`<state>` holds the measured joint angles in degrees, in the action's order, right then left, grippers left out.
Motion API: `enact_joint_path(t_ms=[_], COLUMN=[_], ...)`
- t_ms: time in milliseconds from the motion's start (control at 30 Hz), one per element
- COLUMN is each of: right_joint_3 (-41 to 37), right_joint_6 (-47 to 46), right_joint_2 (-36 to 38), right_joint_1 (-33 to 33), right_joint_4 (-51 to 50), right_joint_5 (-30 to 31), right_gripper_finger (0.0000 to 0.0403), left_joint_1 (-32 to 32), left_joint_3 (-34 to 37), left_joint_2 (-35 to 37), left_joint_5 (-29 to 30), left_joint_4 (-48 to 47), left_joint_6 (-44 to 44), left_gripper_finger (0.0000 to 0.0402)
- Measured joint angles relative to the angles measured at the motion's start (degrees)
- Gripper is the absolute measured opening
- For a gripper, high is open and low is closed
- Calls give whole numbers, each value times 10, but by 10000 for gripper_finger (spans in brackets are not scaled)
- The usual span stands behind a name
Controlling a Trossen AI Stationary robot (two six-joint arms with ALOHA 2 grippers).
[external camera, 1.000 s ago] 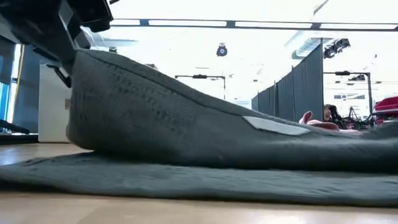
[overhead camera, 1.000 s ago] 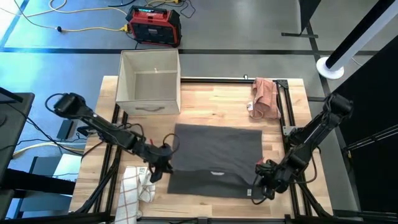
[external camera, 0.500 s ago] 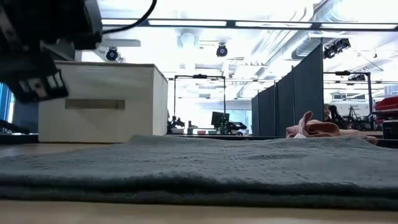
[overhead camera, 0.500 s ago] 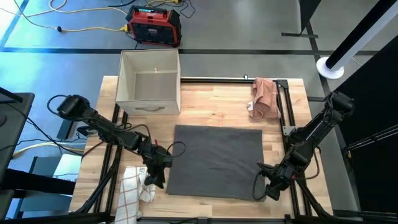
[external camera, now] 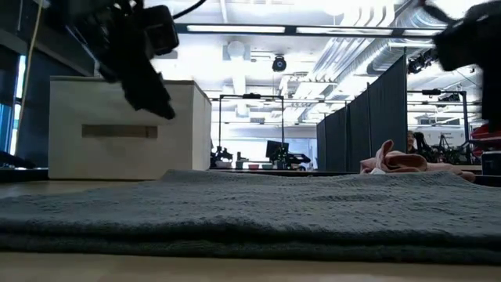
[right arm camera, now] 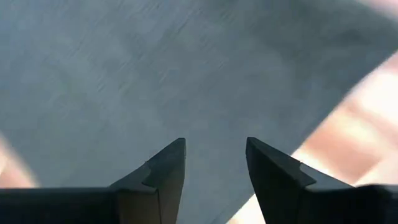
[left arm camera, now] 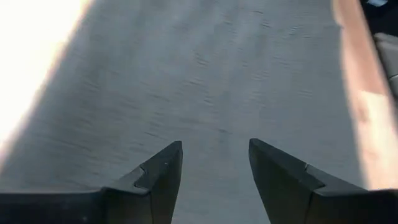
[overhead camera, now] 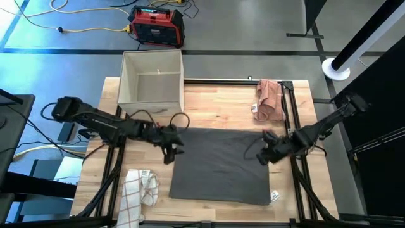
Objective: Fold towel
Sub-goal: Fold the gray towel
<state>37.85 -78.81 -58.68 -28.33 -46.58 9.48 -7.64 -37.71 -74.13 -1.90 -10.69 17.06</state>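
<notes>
Grey towel (overhead camera: 221, 164) lies flat on the wooden worktop (overhead camera: 215, 104), roughly in the middle, already doubled over: from the low camera (external camera: 250, 215) it shows as a thick layered slab with a rounded near edge. A small white tag (overhead camera: 274, 196) sticks out at its near right corner.

My left pincer (overhead camera: 169, 147) hangs above the towel's far left corner, arm reaching in from the left side of the worktop. Wrist camera: both fingers (left arm camera: 158, 177) spread with a clear gap, grey cloth beneath them, nothing held. At table height the same pincer (external camera: 149, 74) shows as a dark shape up in the air in front of the box, clear of the cloth.

My right pincer (overhead camera: 262, 149) hangs above the towel's right edge toward the far corner, arm coming in from the right. Wrist camera: fingers (right arm camera: 158, 177) parted, holding nothing, grey cloth under them and bare wood at the side.

Around the towel: a pink cloth (overhead camera: 270, 100) bunched at the far right corner of the worktop, well apart from the towel; the low camera picks it up as well (external camera: 395, 160). An open beige box (overhead camera: 152, 84) stands at the far left, with a handle slot on the side facing the towel (external camera: 117, 131). A white checked cloth (overhead camera: 136, 193) lies crumpled at the near left edge, just beside the towel's near left corner. On the floor beyond the box, a red and black case (overhead camera: 157, 26) with yellow cables (overhead camera: 76, 28) running to it.
</notes>
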Motion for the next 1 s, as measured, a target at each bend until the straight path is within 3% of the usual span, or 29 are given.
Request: enact_joint_path(t_ms=[133,267,733,1000], right_joint_3=[0,0,0,53], right_joint_6=[64,101,107,88], right_joint_2=[23,33,34,34], right_joint_1=[77,115,122,156], right_joint_4=[-40,-8,35,-144], right_joint_5=[27,23,18,10], right_gripper_finger=[153,153,153,154], left_joint_1=[50,98,172,172], left_joint_3=[0,0,25,24], left_joint_2=[7,7,-83,-137], left_joint_5=[50,83,79,74], left_joint_4=[-17,-46,54,63], left_joint_6=[-111,-189,-203,-150], left_gripper_finger=[177,177,176,128])
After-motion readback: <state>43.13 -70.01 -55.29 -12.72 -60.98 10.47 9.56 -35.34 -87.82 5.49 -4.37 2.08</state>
